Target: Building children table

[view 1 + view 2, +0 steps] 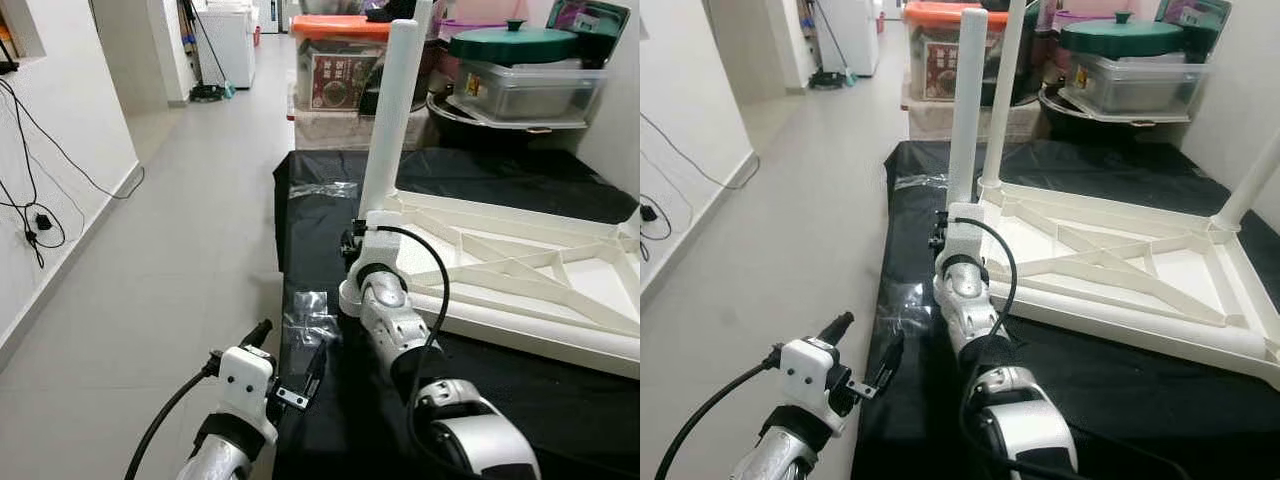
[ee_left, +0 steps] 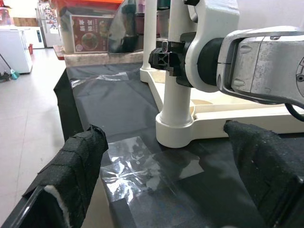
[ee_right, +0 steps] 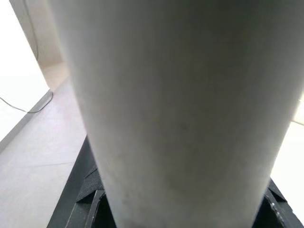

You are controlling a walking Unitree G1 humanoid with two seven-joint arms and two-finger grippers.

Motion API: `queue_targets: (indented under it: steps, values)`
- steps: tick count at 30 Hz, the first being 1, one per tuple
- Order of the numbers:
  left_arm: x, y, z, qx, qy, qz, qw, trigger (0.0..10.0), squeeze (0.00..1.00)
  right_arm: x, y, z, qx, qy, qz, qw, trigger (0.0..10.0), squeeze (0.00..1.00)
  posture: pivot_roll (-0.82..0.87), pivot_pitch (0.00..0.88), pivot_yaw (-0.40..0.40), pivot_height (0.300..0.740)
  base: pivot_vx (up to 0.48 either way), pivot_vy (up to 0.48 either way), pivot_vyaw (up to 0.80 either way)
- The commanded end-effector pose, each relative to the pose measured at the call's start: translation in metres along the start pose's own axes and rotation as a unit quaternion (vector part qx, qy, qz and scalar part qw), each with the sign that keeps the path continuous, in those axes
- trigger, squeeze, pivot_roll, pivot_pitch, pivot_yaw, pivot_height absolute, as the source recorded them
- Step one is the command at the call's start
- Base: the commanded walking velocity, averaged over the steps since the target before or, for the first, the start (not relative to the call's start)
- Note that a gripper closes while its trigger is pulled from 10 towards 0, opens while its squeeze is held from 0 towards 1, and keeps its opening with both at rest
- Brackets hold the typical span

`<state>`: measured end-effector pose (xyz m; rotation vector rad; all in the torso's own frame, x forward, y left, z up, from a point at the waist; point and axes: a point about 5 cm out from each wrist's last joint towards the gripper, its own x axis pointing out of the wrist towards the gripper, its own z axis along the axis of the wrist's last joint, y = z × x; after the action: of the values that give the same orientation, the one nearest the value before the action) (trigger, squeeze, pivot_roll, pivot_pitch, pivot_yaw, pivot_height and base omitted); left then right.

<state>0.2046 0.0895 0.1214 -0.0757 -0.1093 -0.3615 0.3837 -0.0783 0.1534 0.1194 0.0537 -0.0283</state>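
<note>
A white children's table (image 1: 520,270) lies upside down on a black sheet (image 1: 480,180) spread over a work table, its ribbed underside facing up. At the near corner a white table leg (image 1: 390,110) stands upright in its socket. The right gripper (image 1: 352,240) is pressed against the shaft of that leg — whether its fingers are clamped on it I cannot tell. The left gripper (image 2: 166,175) hovers low at the sheet's edge, fingers (image 2: 76,166) apart, facing the leg's base and clear tape stuck on the sheet. Storage bins (image 1: 340,70) stand behind.
</note>
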Motion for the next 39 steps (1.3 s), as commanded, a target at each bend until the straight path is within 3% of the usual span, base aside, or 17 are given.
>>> queue_targets:
  steps: [1, 4, 5, 11, 12, 15, 22, 31, 39]
  values:
    - [0.000, 0.001, -0.003, -0.001, 0.008, 0.002, 1.000, 10.0, 0.00, -0.003, 0.002, -0.010, 0.068, 0.017, 0.001, 0.998, 10.0, 0.00, 0.02, 0.000, -0.034, 0.740, 0.000, 0.000, 0.00]
    - [0.000, 0.001, -0.003, -0.001, 0.008, 0.002, 1.000, 10.0, 0.00, -0.003, 0.006, -0.006, 0.067, 0.004, 0.018, 0.998, 10.0, 0.00, 0.02, 0.000, -0.034, 0.740, 0.000, 0.000, 0.00]
    - [0.000, 0.001, -0.003, -0.001, 0.008, 0.002, 1.000, 10.0, 0.00, -0.003, 0.008, -0.001, 0.066, -0.013, 0.039, 0.997, 10.0, 1.00, 0.02, 0.000, -0.034, 0.740, 0.000, 0.000, 0.00]
    - [0.000, 0.001, -0.002, -0.001, 0.008, 0.003, 1.000, 10.0, 0.00, 0.000, -0.002, 0.004, 0.034, -0.030, 0.033, 0.998, 10.0, 1.00, 0.02, 0.000, -0.035, 0.740, 0.000, 0.000, 0.00]
    - [0.000, 0.002, -0.002, -0.001, 0.008, 0.003, 1.000, 10.0, 0.00, 0.000, -0.007, 0.004, 0.022, -0.033, 0.035, 0.999, 10.0, 0.00, 0.02, 0.000, -0.033, 0.740, 0.000, 0.000, 0.00]
    - [0.000, 0.002, -0.002, -0.001, 0.008, 0.003, 1.000, 10.0, 0.00, -0.001, -0.010, 0.004, 0.004, -0.043, 0.046, 0.998, 10.0, 0.00, 0.02, 0.000, -0.033, 0.740, 0.000, 0.000, 0.00]
    - [-0.001, 0.002, -0.003, -0.002, 0.011, 0.005, 1.000, 10.0, 0.00, -0.026, -0.022, -0.011, -0.017, -0.073, 0.128, 0.989, 10.0, 0.00, 0.01, 0.000, -0.029, 0.740, 0.000, 0.000, 0.00]
    - [0.000, 0.005, -0.003, -0.002, 0.014, 0.013, 1.000, 10.0, 0.00, -0.053, -0.039, -0.018, -0.037, -0.077, 0.155, 0.984, 10.0, 0.00, 0.00, 0.000, -0.026, 0.740, 0.000, 0.000, 0.00]
    - [-0.002, 0.018, -0.011, -0.006, 0.049, 0.072, 0.996, 10.0, 0.00, -0.077, -0.045, -0.039, -0.056, -0.046, 0.167, 0.983, 10.0, 0.00, -0.01, 0.000, -0.024, 0.740, 0.000, 0.000, 0.00]
